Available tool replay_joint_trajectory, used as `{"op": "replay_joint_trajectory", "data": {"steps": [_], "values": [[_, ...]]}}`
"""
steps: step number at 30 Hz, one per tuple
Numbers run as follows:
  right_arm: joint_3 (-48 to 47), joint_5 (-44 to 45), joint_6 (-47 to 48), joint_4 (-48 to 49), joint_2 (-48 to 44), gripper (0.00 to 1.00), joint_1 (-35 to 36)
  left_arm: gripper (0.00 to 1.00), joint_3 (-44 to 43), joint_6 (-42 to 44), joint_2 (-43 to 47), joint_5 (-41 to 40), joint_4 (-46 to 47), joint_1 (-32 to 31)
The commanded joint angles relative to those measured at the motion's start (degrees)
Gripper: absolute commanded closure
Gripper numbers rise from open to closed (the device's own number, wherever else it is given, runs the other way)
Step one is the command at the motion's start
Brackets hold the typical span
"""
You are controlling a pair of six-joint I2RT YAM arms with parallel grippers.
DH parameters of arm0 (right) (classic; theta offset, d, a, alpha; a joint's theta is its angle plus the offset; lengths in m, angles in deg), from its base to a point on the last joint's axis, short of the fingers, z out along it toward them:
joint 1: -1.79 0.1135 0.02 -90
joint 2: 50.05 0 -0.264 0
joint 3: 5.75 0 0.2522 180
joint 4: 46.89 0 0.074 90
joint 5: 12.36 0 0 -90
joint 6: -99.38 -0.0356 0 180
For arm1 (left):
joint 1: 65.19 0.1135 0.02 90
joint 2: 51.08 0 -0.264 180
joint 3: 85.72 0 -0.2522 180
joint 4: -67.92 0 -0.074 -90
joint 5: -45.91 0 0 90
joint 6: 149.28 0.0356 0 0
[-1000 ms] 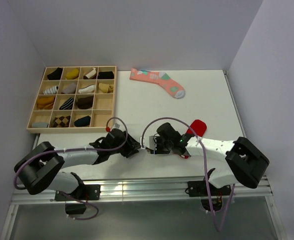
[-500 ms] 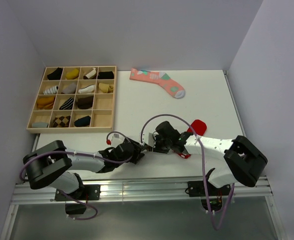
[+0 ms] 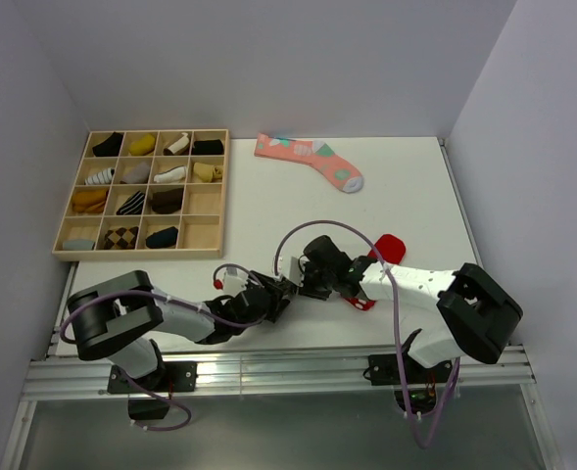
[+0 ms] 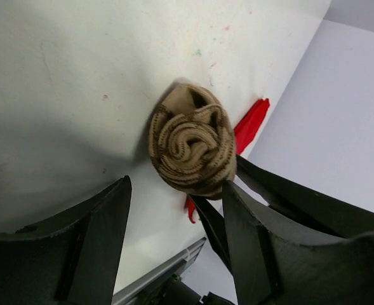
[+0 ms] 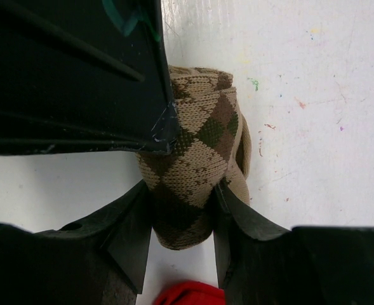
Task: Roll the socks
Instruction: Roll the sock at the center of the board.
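The brown-and-tan argyle sock [image 5: 199, 159] is wound into a tight roll, and my right gripper [image 5: 183, 194] is shut on it, a finger pressed into each side. In the left wrist view the sock [image 4: 193, 149] shows its spiral end, lying on the white table. My left gripper [image 4: 177, 184] is open just short of that end, and its right finger [image 4: 250, 235] is close beside the roll. In the top view the left gripper [image 3: 280, 294] and right gripper [image 3: 303, 282] meet nose to nose near the table's front edge, and the sock is mostly hidden between them.
A red sock [image 3: 388, 247] lies under the right arm, close behind the roll [image 5: 183, 295]. A pink sock with teal patches [image 3: 312, 160] lies at the back. A wooden tray [image 3: 139, 254] of rolled socks stands at the left. The table's front rail is close below both grippers.
My left arm has swung right up to the right gripper, and its jaws have opened wider. The right gripper has kept its hold on the rolled sock.
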Motion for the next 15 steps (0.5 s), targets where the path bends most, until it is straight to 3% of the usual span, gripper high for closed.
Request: {"op": "replay_joint_trajectory", "data": {"steps": [1,15], "values": [[-1.13,-1.42,-2.32,-4.78,1.58,1.0,-0.02,0.36,-1.82,-5.27,-2.13,-2.63,1.77,-0.73],[-2.63,-5.38,-2.76,-7.6,0.88,1.0,0.06,0.36,-1.91,-8.26,-10.65,-3.33,9.25,-0.91]]}}
